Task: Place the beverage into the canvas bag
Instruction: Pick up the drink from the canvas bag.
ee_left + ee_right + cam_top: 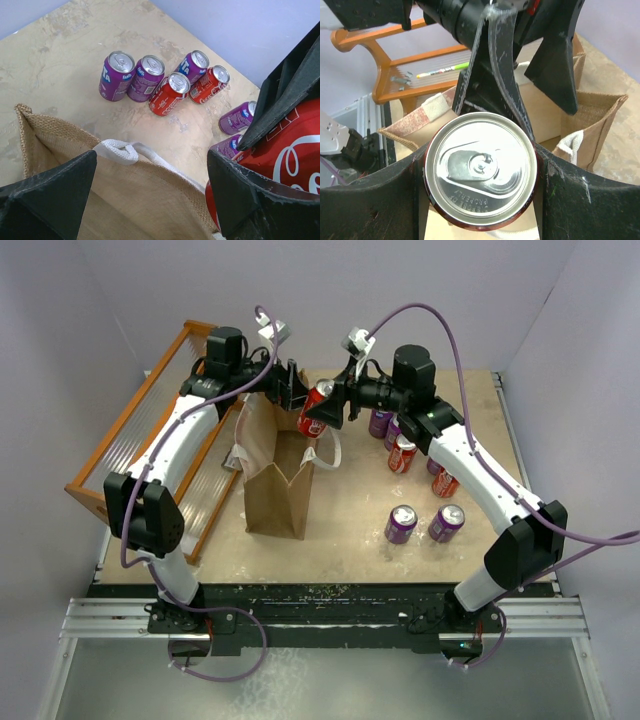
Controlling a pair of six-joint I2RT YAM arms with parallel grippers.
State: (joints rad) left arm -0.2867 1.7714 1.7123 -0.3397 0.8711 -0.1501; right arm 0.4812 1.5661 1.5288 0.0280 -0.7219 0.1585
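Tan and coarse-woven, the canvas bag (272, 490) stands open on the table (350, 535), its white loop handles (119, 151) draped at the rim. Over its far end the right gripper (328, 406) clamps a red can (315, 420) with white script and a sealed silver lid. Just beside it the left gripper (292, 390) gapes wide, holding nothing.

**Held can and bag only partly seen**

Only the lid of the red can (481, 169) shows from the right wrist; the fingers (370, 200) of the right gripper (480, 155) hide its body. The left wrist view cuts that can at the right edge and the canvas bag (140, 200) at the bottom. From above, the right arm (480, 465) covers some cans (444, 483) near the right edge of the tabletop (350, 530).
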